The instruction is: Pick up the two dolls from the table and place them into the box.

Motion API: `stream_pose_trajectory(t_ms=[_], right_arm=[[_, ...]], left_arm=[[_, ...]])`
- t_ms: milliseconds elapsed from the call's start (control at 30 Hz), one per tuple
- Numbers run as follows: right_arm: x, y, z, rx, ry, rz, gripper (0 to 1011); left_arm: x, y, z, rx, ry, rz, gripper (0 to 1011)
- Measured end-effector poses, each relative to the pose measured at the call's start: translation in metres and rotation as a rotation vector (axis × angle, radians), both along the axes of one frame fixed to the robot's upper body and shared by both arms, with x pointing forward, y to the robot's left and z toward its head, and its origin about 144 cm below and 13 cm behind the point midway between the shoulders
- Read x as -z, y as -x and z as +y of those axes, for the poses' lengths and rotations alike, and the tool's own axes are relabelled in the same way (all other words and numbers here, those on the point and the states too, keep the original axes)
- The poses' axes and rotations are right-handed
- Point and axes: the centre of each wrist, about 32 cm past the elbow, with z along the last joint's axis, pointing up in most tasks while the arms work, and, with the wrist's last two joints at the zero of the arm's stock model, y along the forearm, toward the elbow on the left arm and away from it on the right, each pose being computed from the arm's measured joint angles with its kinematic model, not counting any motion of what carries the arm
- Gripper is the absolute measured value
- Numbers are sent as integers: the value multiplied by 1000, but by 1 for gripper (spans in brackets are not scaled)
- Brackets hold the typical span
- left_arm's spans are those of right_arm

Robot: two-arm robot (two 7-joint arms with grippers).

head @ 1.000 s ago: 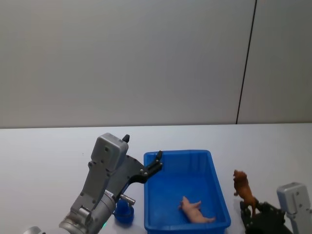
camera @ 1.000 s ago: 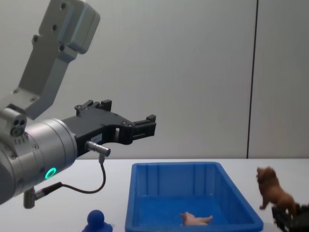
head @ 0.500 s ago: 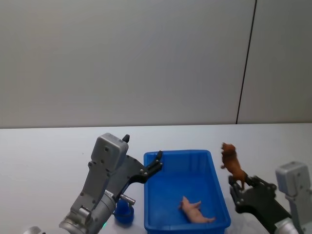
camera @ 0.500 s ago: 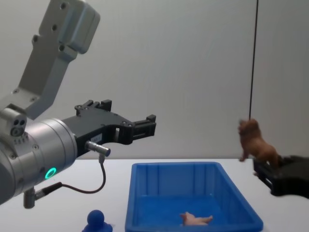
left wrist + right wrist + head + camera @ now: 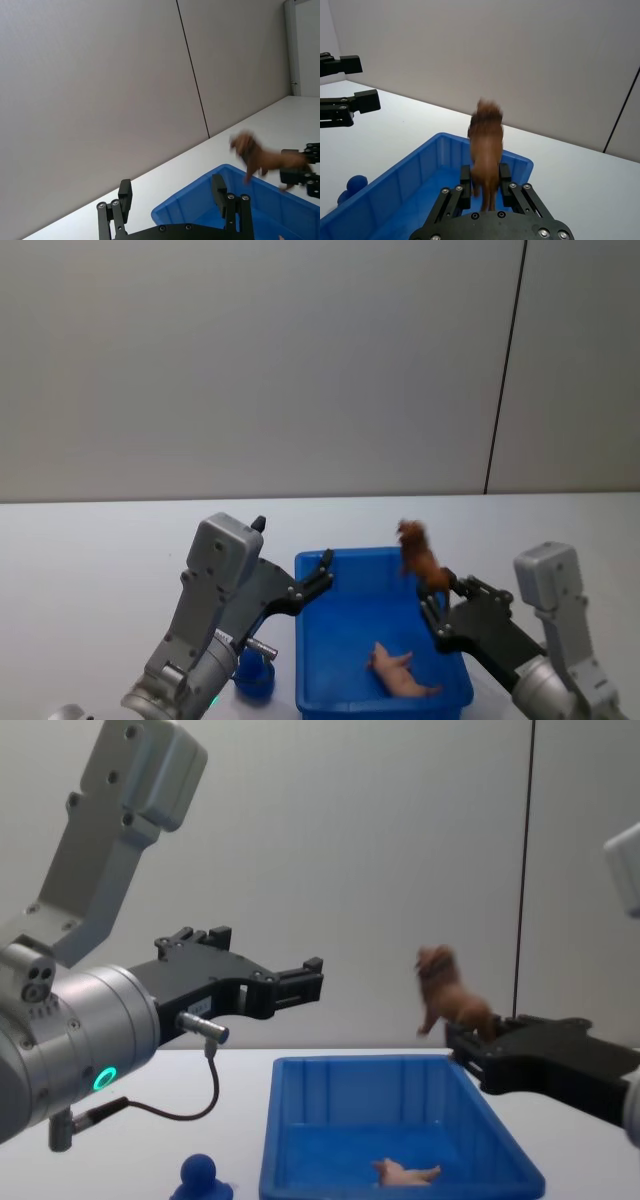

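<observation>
Now, in the head view, the right gripper point(image 5: 440, 606) is starting to open around the back end of the brown lion doll point(image 5: 418, 554). It holds the lion in the air over the right side of the blue box point(image 5: 362, 553). The pink doll point(image 5: 403, 674) lies on its side on the box floor, near the front wall. The left gripper point(image 5: 292, 552) hangs by the box's far left corner with its fingers spread apart and nothing between them. A small blue thing point(image 5: 253, 678) sits on the white table point(image 5: 90, 560) just left of the box.

In the left wrist view, the left gripper's two fingers stand wide apart and hold nothing. Past them is a corner of the box, and the lion is above it, a bit blurry, in the right gripper farther off.

In the right wrist view, the right gripper's fingers are on both sides of the lion, which looks blurry. The box is below it, and the small blue thing is on the table outside the box.

In the chest view, the lion is high above the box's far right corner, on the right gripper's tips. The pink doll rests low in the box by the front wall. The left gripper is up in the air by the box's left side, fingers apart and empty
</observation>
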Motion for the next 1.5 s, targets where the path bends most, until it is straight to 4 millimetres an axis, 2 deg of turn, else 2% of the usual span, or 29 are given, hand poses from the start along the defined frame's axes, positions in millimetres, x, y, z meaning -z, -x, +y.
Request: stream_pose_trajectory(t_ms=[400,600,700,800,1200,1500], right_arm=[[4,-17,8,-2,6,14,679],[4,-17,7,20,3,9,847],[4,-15,4,40,-1,3,962],[3,-11,1,61,-6,-3,1001],[3,14,-16,172,-22,-19,1001],[3,25,-23,215,-27,-23,1001]], left_arm=[[0,0,0,0,0,0,1001],[0,0,0,0,0,0,1001],[0,0,0,0,0,0,1001],[0,0,0,0,0,0,1001],[0,0,0,0,0,0,1001],[0,0,0,-2,-1,3,1001]])
